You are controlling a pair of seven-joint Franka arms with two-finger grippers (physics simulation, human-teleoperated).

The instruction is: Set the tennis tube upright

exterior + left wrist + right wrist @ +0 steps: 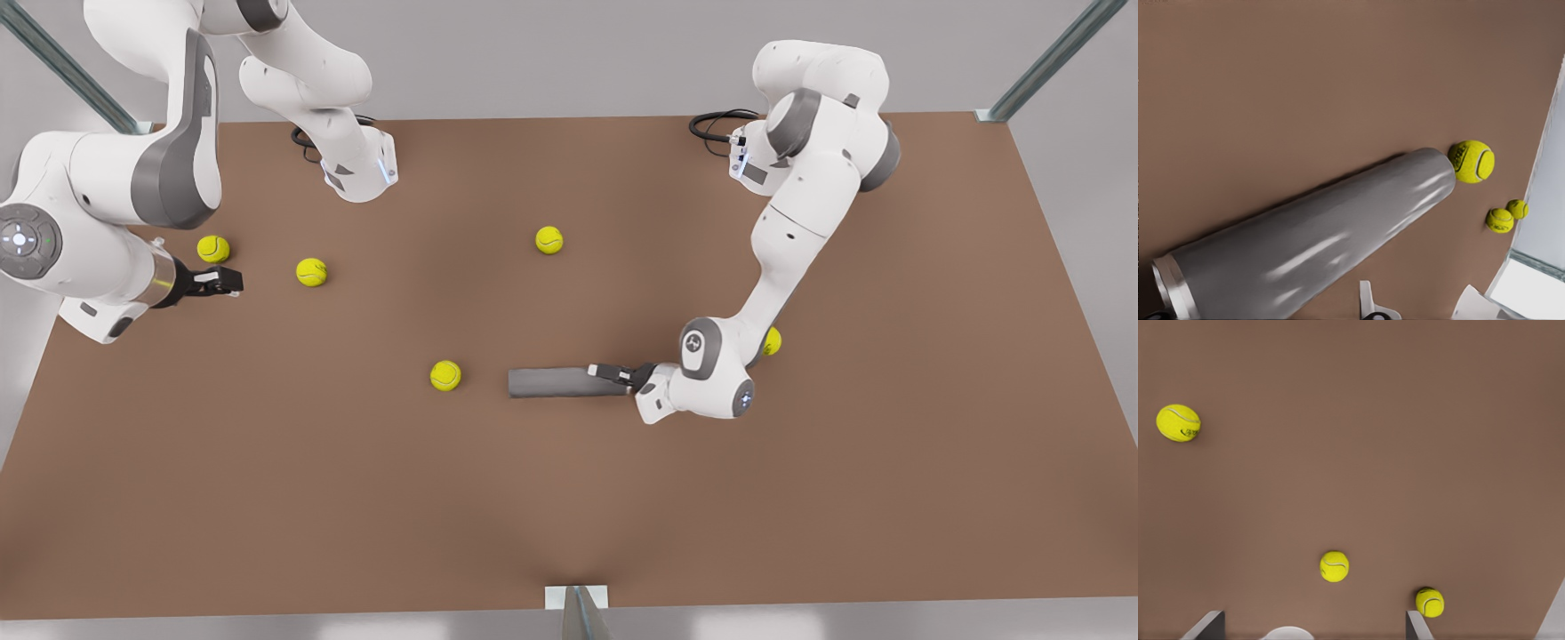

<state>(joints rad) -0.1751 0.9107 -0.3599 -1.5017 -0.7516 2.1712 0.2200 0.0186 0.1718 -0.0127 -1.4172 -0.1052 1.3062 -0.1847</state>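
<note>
On the brown table [569, 498], near the middle: tennis tube [551, 382] lying flat, left gripper [613, 373] open at its rimmed end. Right gripper [233, 282] spread wide, parked near the front view's left edge.

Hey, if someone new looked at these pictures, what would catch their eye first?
Probably the dark-grey tennis tube lying on its side near the middle of the brown table, with the left hand at its end on the front view's right. Next, the yellow-green tennis balls scattered around, and the right hand waiting near two of them at the front view's left.
</note>
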